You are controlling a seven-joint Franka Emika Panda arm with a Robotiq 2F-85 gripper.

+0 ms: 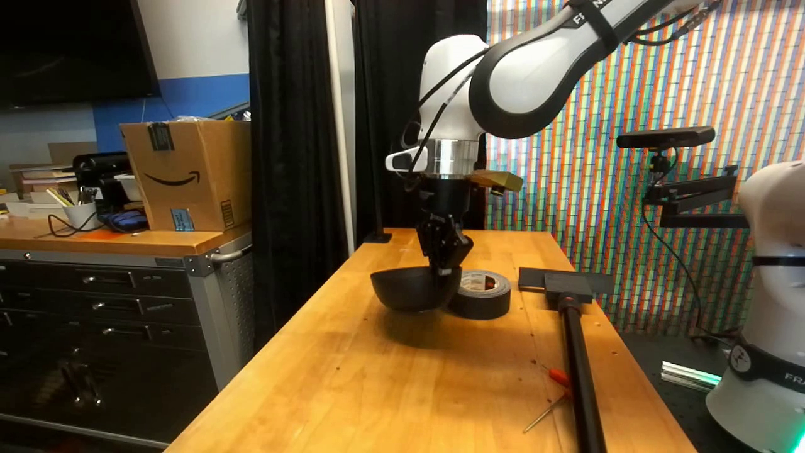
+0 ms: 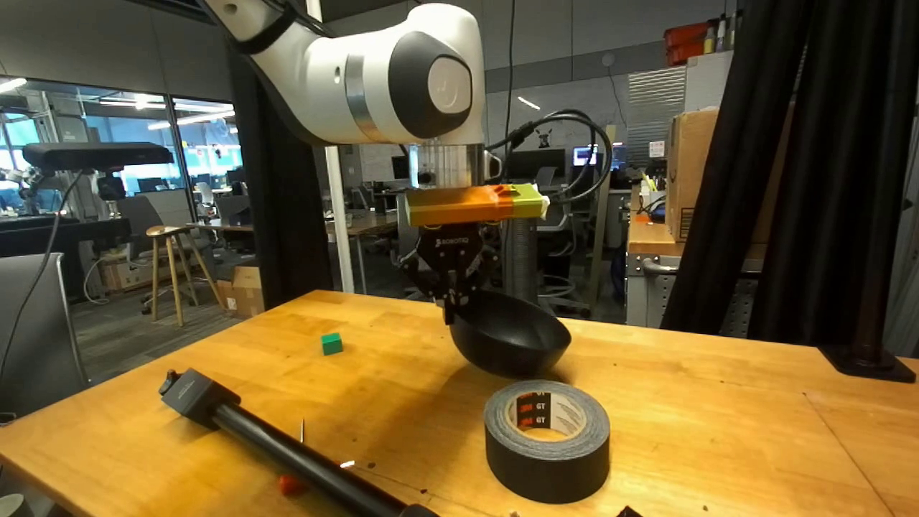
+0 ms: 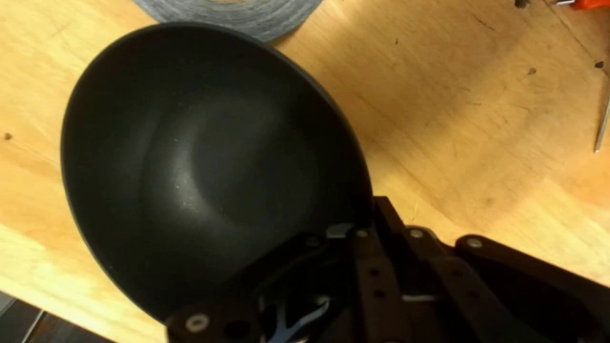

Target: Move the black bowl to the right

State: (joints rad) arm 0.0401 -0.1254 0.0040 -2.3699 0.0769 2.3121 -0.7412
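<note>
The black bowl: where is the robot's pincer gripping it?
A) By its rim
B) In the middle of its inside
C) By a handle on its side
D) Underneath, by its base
A: in the wrist view, the pincer is shut across the rim of the black bowl, pinching it from inside and outside at once.

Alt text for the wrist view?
Gripper closed on the rim of a tilted black bowl above a wooden table. A tape roll, partly cropped, shows at the top edge; an orange handle at top right.
</note>
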